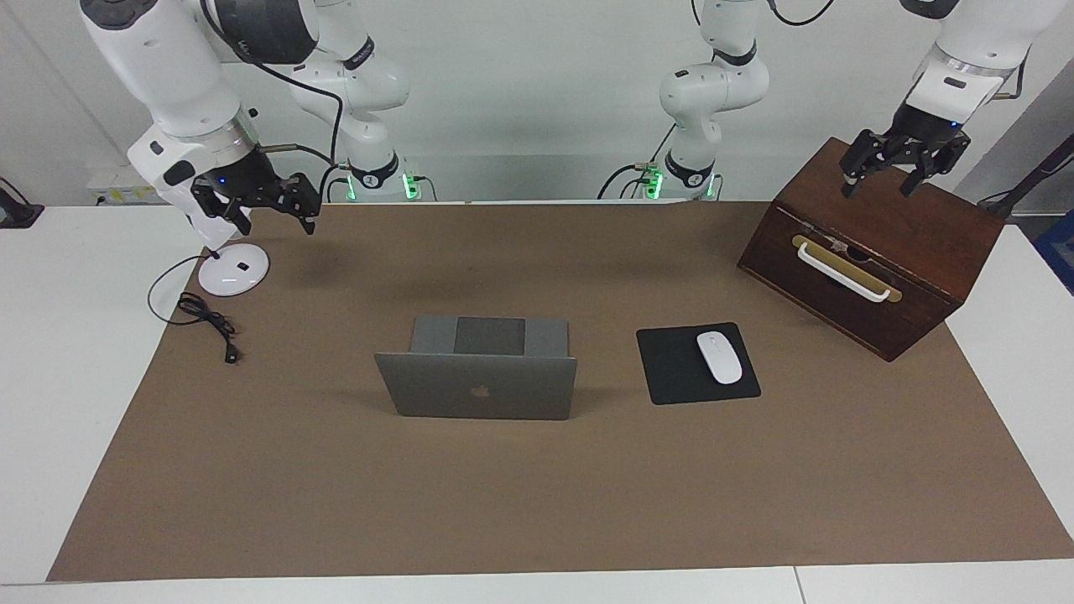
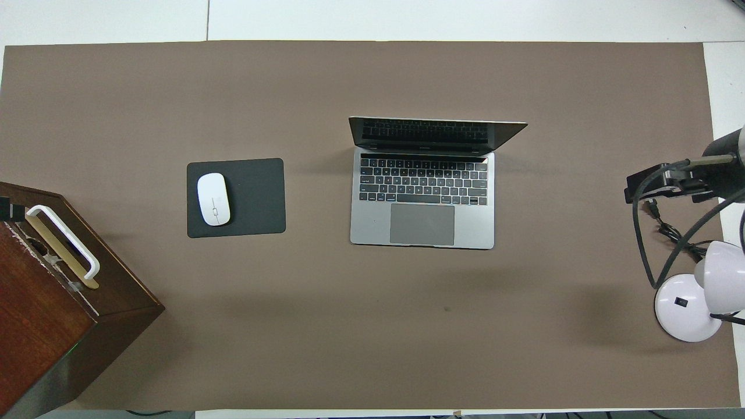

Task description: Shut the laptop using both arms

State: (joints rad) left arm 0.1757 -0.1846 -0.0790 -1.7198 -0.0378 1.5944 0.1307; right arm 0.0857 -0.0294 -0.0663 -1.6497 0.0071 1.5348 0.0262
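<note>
Standing open mid-surface with its lid upright, the laptop [image 1: 478, 377] awaits closing, while the left pincer [image 1: 896, 172] and right pincer [image 1: 260, 205] hang well apart from it, both spread and empty.

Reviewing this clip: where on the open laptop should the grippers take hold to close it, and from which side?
Probably the lid's top edge, near its two corners. The laptop stands open with its screen facing the robots, so that edge is the free one, farthest from the hinge. The left gripper, open over the wooden box, and the right gripper, open beside the lamp, would come from above and swing it toward the keyboard.
</note>
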